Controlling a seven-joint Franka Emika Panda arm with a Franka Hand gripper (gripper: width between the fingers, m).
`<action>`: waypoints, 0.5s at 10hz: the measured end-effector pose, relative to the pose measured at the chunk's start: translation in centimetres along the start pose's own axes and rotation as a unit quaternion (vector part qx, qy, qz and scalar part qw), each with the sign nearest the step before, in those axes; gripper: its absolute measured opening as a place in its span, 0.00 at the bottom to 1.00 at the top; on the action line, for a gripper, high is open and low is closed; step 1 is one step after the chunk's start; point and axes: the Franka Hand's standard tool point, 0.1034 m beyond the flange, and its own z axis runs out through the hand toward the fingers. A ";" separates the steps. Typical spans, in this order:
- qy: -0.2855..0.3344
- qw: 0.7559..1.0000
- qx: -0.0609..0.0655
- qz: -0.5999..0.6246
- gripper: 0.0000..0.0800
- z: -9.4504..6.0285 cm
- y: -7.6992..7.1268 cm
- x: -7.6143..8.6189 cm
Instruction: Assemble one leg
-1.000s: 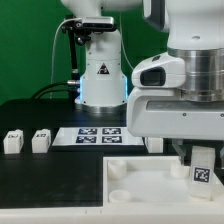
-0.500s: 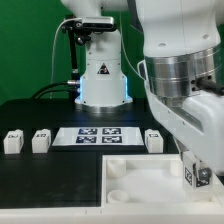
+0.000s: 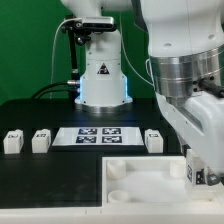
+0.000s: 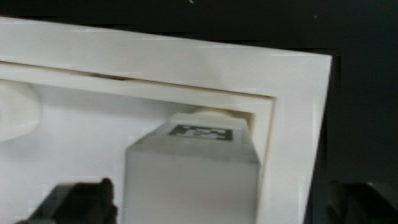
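Note:
My gripper (image 3: 200, 172) is low over the near corner of the white tray (image 3: 130, 172) on the exterior view's right, open around a white leg (image 3: 197, 172) with a black-and-white tag. The leg stands upright at that corner. In the wrist view the leg (image 4: 199, 165) runs between my two dark fingers (image 4: 80, 202), its tagged end by the tray's inner corner wall (image 4: 294, 120). Three other legs stand on the black table: two on the exterior view's left (image 3: 13, 142) (image 3: 41, 141) and one (image 3: 153, 140) right of the marker board (image 3: 97, 135).
The arm's base (image 3: 100, 75) with its cables rises behind the marker board. My wrist and forearm fill the upper part of the exterior view's right. The tray has a round socket (image 3: 118, 172) at its left corner.
The wrist has turned from its pose one second ago, and the leg's tag has turned with it. In the last half second the leg has hardly shifted.

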 end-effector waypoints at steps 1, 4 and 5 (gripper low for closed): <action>0.011 0.994 0.011 -0.109 0.79 0.6 0.1 -0.8; 0.013 0.965 0.009 -0.263 0.81 0.9 0.4 -0.8; 0.013 0.949 0.008 -0.316 0.81 0.9 0.4 -0.8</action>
